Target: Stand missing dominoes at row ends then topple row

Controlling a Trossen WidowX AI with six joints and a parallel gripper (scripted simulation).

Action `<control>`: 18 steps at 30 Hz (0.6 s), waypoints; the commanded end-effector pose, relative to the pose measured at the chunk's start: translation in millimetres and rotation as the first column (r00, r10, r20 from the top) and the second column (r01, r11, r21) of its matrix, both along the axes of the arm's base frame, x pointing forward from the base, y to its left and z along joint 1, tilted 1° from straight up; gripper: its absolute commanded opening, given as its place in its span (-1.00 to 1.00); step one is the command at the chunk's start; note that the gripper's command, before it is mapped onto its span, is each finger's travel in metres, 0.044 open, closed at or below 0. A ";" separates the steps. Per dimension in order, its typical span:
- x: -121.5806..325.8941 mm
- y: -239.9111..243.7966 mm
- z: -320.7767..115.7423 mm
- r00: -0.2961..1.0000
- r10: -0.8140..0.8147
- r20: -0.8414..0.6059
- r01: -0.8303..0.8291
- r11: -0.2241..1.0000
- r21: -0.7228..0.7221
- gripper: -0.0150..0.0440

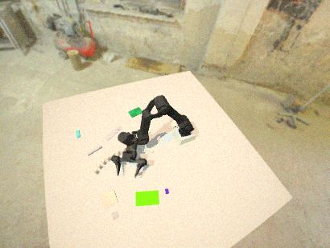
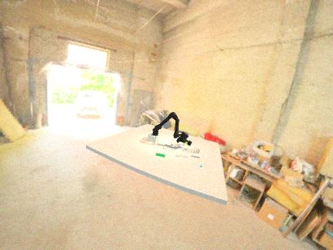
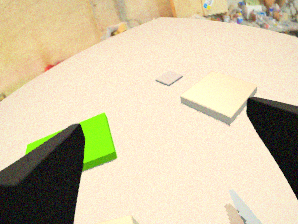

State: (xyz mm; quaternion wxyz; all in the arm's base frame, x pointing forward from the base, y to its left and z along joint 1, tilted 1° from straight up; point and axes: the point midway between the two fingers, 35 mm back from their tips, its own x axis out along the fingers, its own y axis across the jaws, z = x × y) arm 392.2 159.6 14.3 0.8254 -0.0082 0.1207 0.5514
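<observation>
A row of small cream dominoes point(image 1: 101, 165) point(image 2: 195, 150) stands left of the arm in the top view; its near-arm end is partly hidden by the gripper. My gripper point(image 1: 127, 175) point(image 3: 169, 117) is wide open beside that end, with nothing held between its fingers. A cream block top point(image 3: 121, 220) is cut off by the bottom edge of the wrist view; it looks like a domino. A thin pale blue-grey shadow point(image 3: 242, 205) shows at the lower right there. Whether the block stands upright is unclear.
A lime slab point(image 1: 147, 198) point(image 3: 102, 141), cream slab point(image 1: 109, 199) point(image 3: 219, 94), grey tile point(image 1: 115, 216) point(image 3: 169, 78) and purple block point(image 1: 167, 191) lie beyond the gripper. A dark green block point(image 1: 135, 112) point(image 2: 160, 155), teal piece point(image 1: 78, 134) point(image 2: 201, 165) and grey bar point(image 1: 95, 150) lie elsewhere.
</observation>
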 end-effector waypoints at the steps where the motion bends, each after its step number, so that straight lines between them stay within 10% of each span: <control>1: 40.0 22.7 -9.6 0.985 -0.117 -0.124 0.080 0.960 -0.269 1.00; 18: 17.2 33.4 15.3 0.965 -0.158 -0.211 -0.074 0.606 -0.792 1.00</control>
